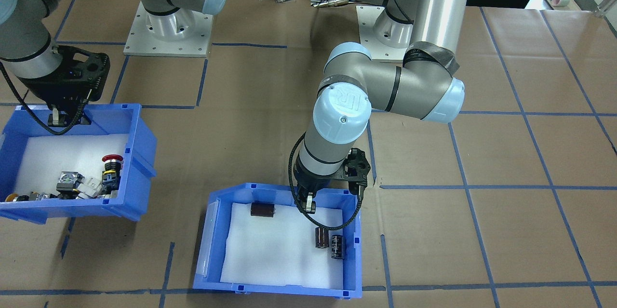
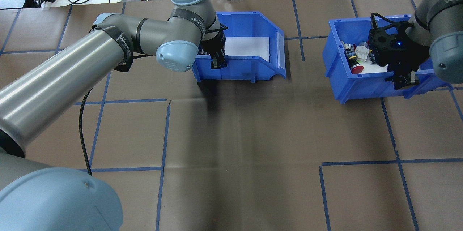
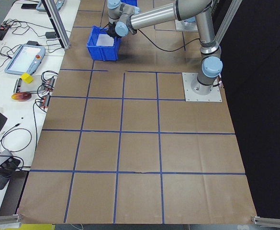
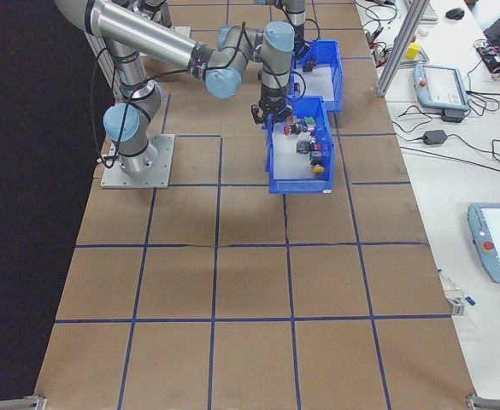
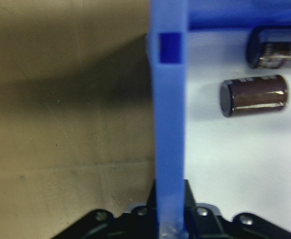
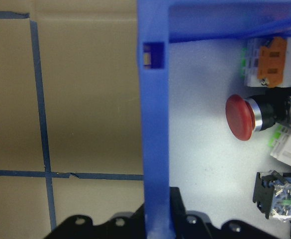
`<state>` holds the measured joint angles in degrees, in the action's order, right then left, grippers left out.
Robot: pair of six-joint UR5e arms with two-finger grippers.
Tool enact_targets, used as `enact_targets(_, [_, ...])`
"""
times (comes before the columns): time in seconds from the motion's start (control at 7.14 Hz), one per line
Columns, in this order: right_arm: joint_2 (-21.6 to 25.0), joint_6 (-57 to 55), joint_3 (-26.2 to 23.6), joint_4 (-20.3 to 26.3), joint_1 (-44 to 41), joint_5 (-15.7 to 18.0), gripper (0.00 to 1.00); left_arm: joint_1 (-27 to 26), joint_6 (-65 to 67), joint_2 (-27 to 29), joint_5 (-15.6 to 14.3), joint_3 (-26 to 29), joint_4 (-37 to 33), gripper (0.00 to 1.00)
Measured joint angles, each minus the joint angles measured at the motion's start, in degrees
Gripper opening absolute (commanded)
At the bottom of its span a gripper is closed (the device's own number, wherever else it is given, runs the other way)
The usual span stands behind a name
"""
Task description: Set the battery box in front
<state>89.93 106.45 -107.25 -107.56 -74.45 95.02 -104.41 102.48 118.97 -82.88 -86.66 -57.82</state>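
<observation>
Left gripper (image 1: pixel 309 204) was pinched down on the robot-side wall of the battery box (image 1: pixel 279 243), one finger inside and one outside, with the blue wall running straight up between the jaws in the left wrist view. That box sat on the brown table (image 2: pixel 253 144) on the far side from the robot, its white foam liner (image 1: pixel 279 245) showing and three dark cells (image 1: pixel 262 209) lying loose on it, one near the grabbed wall and two together toward the side wall. The left arm was stretched way out across the table, wrist pointing pretty much straight down over the box's rim.

Right gripper (image 2: pixel 404 79) was doing the same thing on the other blue bin (image 2: pixel 361 82), clamped over its robot-side wall. That bin held the push-button switches (image 6: pixel 252 117), a red mushroom one plus yellow and orange bits. The two bins stood well apart, with a gap of bare table between them.

Between the bins and the robot's base plates the taped-grid surface was wide open.
</observation>
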Motion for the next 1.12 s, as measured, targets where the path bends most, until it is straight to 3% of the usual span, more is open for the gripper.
enact_targets(0.28, [1.6,-0.6,-2.2,0.0,-0.1,-0.1,0.08,-0.1,0.1,-1.7,-3.4,0.8,-1.9,0.93])
enact_targets(0.56, [4.6,-2.5,-5.7,0.0,-0.3,-1.1,0.08,0.6,-4.6,-8.1,-5.8,1.3,-11.0,0.94])
enact_targets(1.12, [10.1,-11.1,-13.2,0.0,-5.8,-2.8,0.08,9.3,-46.8,-24.8,-11.1,-0.2,-34.4,0.99])
